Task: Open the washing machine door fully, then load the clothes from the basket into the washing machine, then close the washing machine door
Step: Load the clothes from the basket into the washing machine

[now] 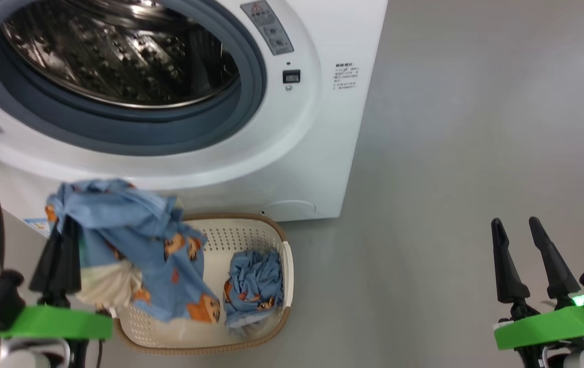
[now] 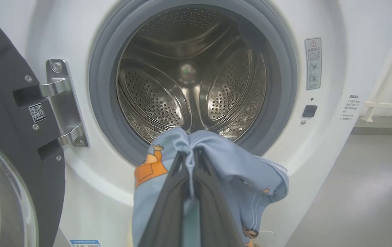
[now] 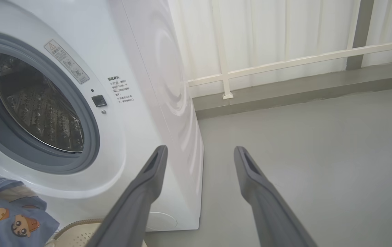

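Observation:
My left gripper (image 1: 67, 222) is shut on a light blue garment (image 1: 133, 235) with orange cartoon figures, held up above the basket (image 1: 251, 232) and just below the drum opening. In the left wrist view that garment (image 2: 237, 175) drapes over the closed fingers (image 2: 168, 206), in front of the steel drum (image 2: 189, 75). A second blue garment (image 1: 253, 283) lies crumpled in the basket's right half. The washing machine (image 1: 317, 117) stands with its black door (image 2: 0, 96) swung open to the left on its metal hinge (image 2: 62, 99). My right gripper (image 1: 519, 225) hangs open over bare floor.
Grey floor (image 1: 476, 153) stretches to the right of the machine. A white railing (image 3: 285, 65) and a low kerb run along the wall behind. The basket sits on the floor against the machine's lower front.

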